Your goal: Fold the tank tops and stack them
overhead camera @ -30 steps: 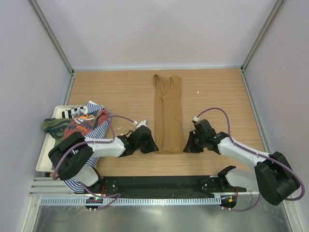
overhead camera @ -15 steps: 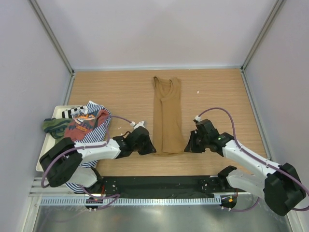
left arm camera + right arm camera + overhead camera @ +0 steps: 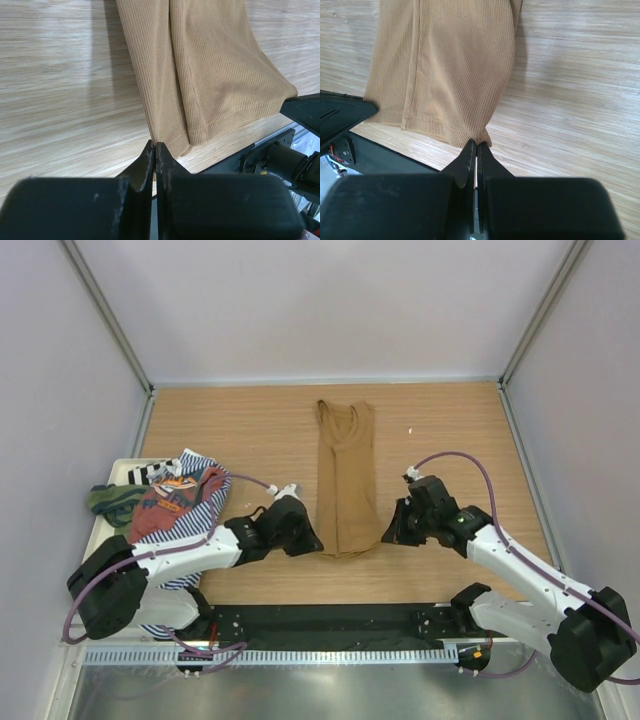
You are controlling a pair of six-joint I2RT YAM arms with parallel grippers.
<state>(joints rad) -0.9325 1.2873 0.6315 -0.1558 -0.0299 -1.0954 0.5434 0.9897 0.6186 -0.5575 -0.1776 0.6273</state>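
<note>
A tan-brown tank top lies folded lengthwise in a narrow strip down the middle of the wooden table, straps at the far end. My left gripper is shut on the hem's near left corner. At the hem's near right corner my right gripper is shut too, pinching the tan ribbed cloth. The hem is lifted slightly off the wood. The other tank tops, rust-red, navy-white striped and olive green, lie heaped at the left.
A white tray at the left table edge holds the heap of tops. A black rail with the arm bases runs along the near edge. Grey walls close in the table on three sides.
Both grippers have closed fully on the hem corners and drawn the near end slightly up and away from the front edge. Both elbows have swung back and outward a little.
</note>
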